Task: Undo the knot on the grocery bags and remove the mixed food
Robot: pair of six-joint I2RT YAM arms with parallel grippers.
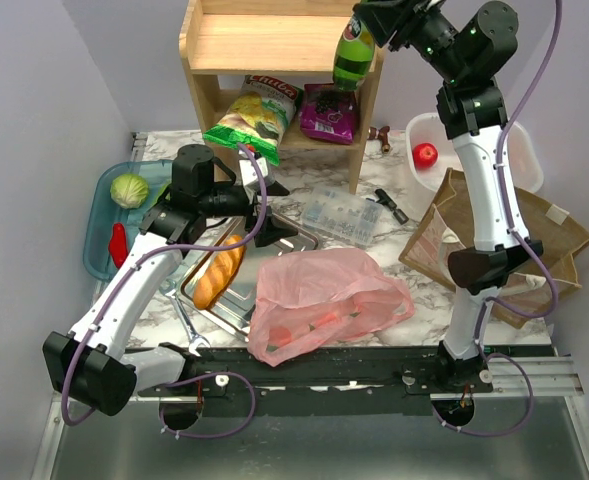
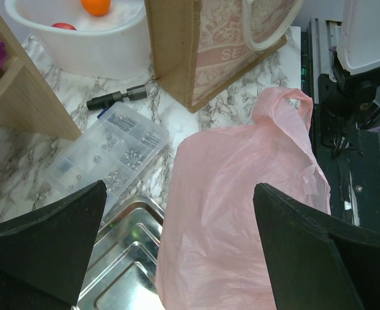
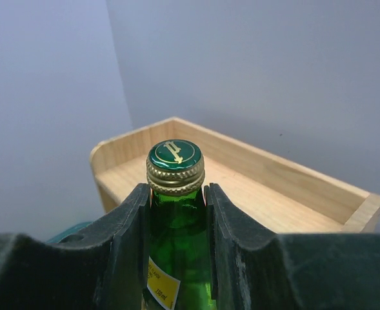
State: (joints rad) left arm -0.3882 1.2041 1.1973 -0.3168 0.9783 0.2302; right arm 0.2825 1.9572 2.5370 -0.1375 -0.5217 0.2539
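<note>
The pink grocery bag (image 1: 324,300) lies slumped on the marble table in front of the steel tray (image 1: 236,305), with reddish shapes showing through it. No knot shows; a handle loop (image 2: 285,103) lies loose at the bag's far end. My left gripper (image 1: 279,212) hovers open above the bag's (image 2: 241,213) left edge, fingers (image 2: 48,248) wide apart and empty. High at the wooden shelf's (image 1: 274,40) right end, my right gripper (image 3: 175,188) is shut on the neck of the green bottle (image 3: 175,158), which hangs upright (image 1: 353,55).
Yellow-green crisp packet (image 1: 246,120) and purple snack packet (image 1: 329,112) sit on the lower shelf. A cabbage (image 1: 129,189) and red pepper (image 1: 119,243) lie in the teal bin. Red fruit (image 1: 425,155) in the white tub, bread loaf (image 1: 219,272) on the tray, screw box (image 1: 339,213), brown bag (image 1: 494,240).
</note>
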